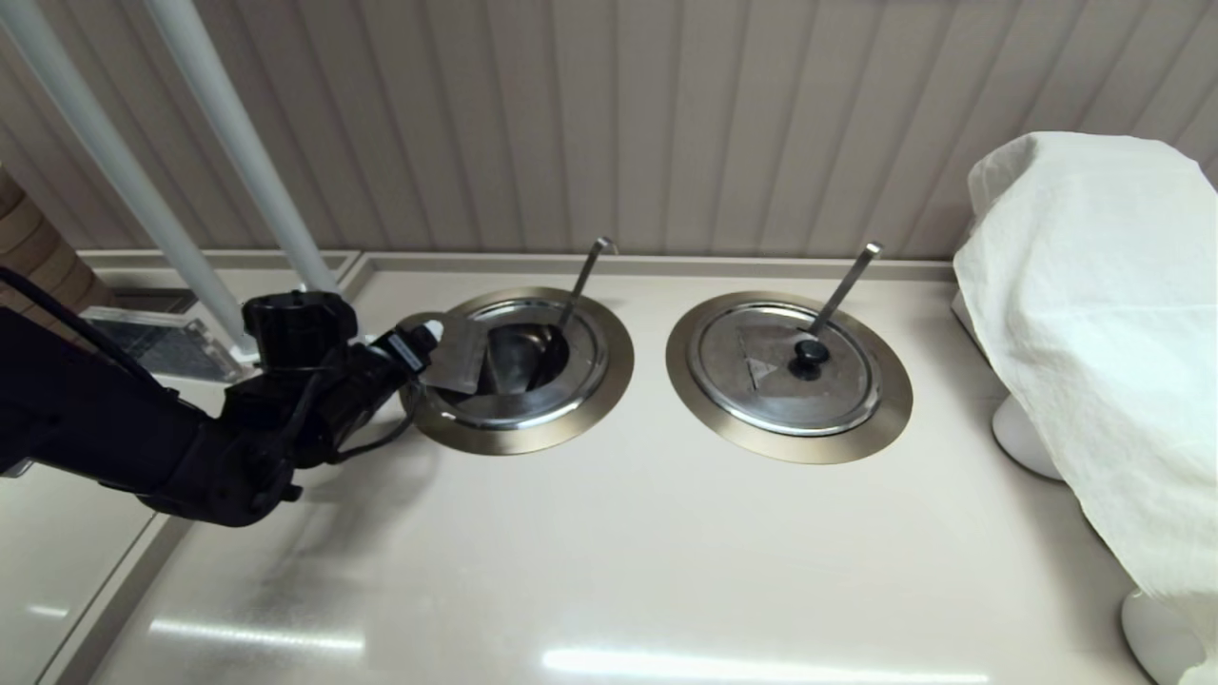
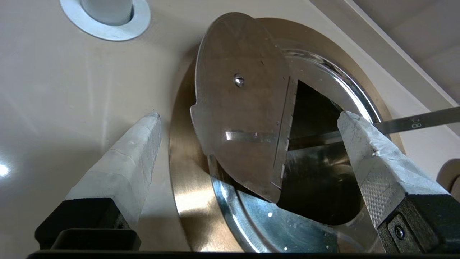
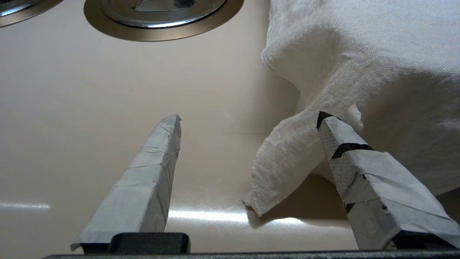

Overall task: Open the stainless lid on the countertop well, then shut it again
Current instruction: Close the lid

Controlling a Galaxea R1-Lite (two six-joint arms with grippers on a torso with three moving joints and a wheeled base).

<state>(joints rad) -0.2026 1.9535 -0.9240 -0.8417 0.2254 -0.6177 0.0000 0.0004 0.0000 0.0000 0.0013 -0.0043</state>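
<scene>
The countertop well (image 1: 609, 381) on the left has a bronze rim ring, and a thin hook-tipped handle (image 1: 582, 281) rises from it. Its stainless lid (image 1: 459, 357) is tipped up on the well's left side, so the dark opening (image 1: 523, 354) shows. In the left wrist view the lid (image 2: 240, 108) shows its underside with a centre screw; the knob is hidden. My left gripper (image 1: 428, 344) sits at the well's left edge. It (image 2: 249, 115) is open, with its fingers wide on either side of the raised lid and not touching it. My right gripper (image 3: 248, 117) hangs open at the white cloth's edge.
The twin well (image 1: 685, 381) on the right is covered by its lid (image 1: 761, 381), which has a black knob (image 1: 810, 354) and a flat-tipped handle. A white cloth (image 1: 1094, 314) drapes over something at the right. Two white poles (image 1: 238, 162) stand at the back left. The panelled wall runs behind.
</scene>
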